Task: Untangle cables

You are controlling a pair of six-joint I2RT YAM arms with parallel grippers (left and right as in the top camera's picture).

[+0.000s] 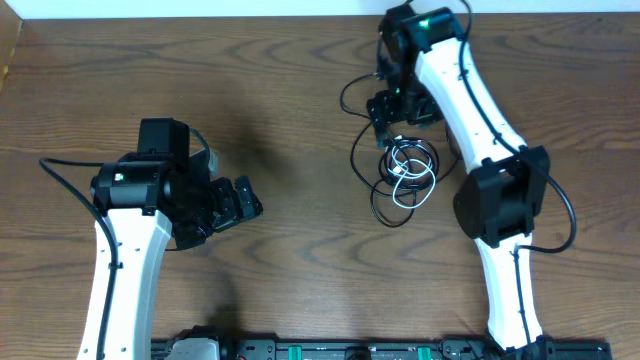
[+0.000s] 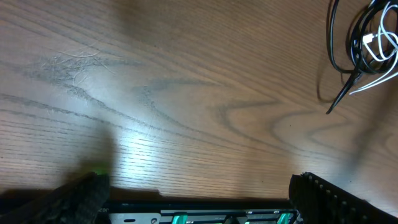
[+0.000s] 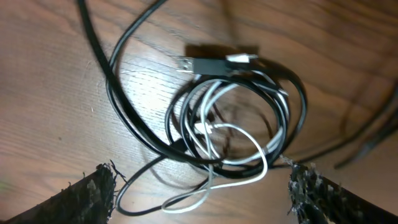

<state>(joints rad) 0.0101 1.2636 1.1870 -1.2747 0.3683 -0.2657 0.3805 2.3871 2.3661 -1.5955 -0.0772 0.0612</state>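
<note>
Cables (image 1: 405, 172), thin black and white cords coiled into one loose knot, lie on the brown wood-grain surface (image 1: 300, 80) in the overhead view. They sit just beneath and ahead of the right gripper (image 1: 385, 112), which hangs over the knot's upper edge. The left gripper (image 1: 240, 203) is well apart from the knot, its jaws pointing across bare wood towards it.

From the left wrist, the jaws stand wide with nothing between them. The knot lies far ahead and off to the right of them, and a black plug end (image 2: 342, 96) trails out on the near side.

From the right wrist, the jaws are also spread wide, one pad at each lower corner, holding nothing. The knot lies directly ahead, between them. Two black cords (image 3: 115, 93) wind into a ring. The shorter white cord (image 3: 264, 163) threads through it, and one white loop spills towards the jaws. A flat black plug (image 3: 205, 64) and a small white plug (image 3: 244, 58) lie together on the far side of the ring.

These cords look light, limp and smooth, so a pull on one would likely drag the whole knot. The stiff plugs could snag in the loops. The free white loop nearest the right jaws seems the best hold, with the other jaws pinning the black ring.
</note>
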